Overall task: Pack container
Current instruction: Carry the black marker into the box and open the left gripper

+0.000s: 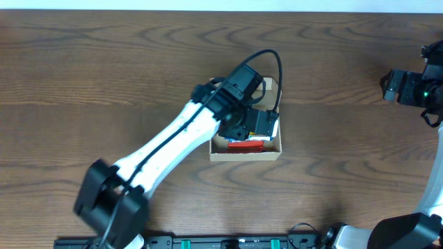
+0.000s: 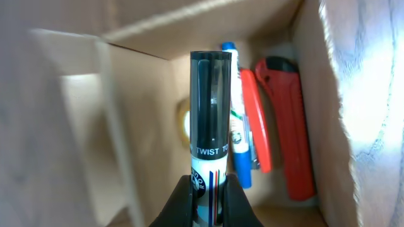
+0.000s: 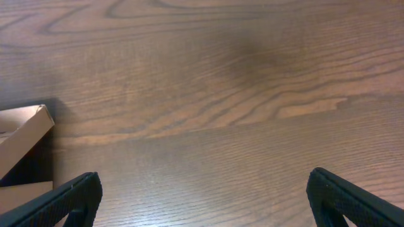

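Black fingers [image 2: 180,205]: the two fingers of the left gripper [image 2: 208,192] were shut tight on a marker [image 2: 211,126]. They held it low, on its white part, so it could not slip.
Marker: it had a dark cap with the words "TWIST TO" on it. It lay on its side over the container [image 1: 246,153].
Why held that way: I think the marker was lined up the same way as the things inside so it could lie flat next to them.
Inside the container: a blue pen [image 2: 243,170] and a red cutter [image 2: 290,126] lay side by side along one wall. Another red tool [image 2: 255,120] lay between them. A yellow roll lay in the space next to them.
Container: the tan cardboard box sat on the wood table [image 3: 221,94], right under the left gripper.
Flap lid [image 1: 272,88]: it stood open at the far side of the container, so things could go in.
Right gripper [image 3: 205,202]: its fingers were spread wide and held nothing. It was well apart from the container, off to the right, likely to keep out of the way.
Next step: I think the marker should go down and be let go.
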`<state>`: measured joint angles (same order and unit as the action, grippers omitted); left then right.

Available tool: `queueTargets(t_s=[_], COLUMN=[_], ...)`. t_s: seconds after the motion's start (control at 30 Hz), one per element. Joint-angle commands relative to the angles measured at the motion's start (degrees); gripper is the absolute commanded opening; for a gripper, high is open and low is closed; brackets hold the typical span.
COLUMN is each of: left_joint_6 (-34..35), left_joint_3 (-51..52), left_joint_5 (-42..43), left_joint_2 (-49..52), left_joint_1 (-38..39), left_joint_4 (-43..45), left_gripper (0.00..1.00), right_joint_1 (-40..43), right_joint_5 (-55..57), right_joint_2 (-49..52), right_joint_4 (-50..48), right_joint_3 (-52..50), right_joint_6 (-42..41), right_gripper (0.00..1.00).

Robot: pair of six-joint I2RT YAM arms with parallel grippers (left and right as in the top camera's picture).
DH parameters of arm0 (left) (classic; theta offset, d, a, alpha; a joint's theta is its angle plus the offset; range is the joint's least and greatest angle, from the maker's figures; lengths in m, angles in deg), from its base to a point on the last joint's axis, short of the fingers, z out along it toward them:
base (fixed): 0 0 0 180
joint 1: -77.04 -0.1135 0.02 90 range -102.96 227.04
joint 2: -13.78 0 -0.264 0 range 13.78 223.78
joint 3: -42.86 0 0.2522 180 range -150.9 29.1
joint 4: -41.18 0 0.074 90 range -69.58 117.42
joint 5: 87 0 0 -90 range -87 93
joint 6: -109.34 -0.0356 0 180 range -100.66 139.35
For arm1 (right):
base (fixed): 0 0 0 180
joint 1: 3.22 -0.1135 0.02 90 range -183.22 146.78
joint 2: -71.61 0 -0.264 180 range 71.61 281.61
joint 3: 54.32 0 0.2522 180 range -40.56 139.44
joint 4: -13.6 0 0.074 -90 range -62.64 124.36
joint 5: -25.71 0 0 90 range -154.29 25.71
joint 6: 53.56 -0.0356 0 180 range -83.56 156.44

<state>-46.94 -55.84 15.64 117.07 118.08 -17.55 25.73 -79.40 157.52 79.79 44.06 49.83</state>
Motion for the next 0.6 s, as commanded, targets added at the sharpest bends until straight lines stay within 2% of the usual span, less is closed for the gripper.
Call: queueTargets(t_s=[0.0,0.3,0.57], left_joint_6=[-0.26,5.99,9.09], left_joint_3=[-0.72,-0.72,-0.72], left_joint_5=[0.0,1.81,3.91], left_joint_2=[3.76,10.67,12.37], left_joint_1=[-0.13,-0.59,-1.57], left_joint_4=[-0.09,2.16,3.26], left_gripper=[0.06,0.06,0.06], right_joint_1=[0.44,0.44,0.44], right_joint_5=[-1.03,-1.03,-1.05], right_joint_2=[1.49,2.51,2.51], right_joint_4=[-0.09,0.02,0.04], right_joint_3=[-0.15,-0.17,-0.17], right_joint_6=[-0.5,-0.5,-0.5], right_gripper=[0.99,0.99,0.99])
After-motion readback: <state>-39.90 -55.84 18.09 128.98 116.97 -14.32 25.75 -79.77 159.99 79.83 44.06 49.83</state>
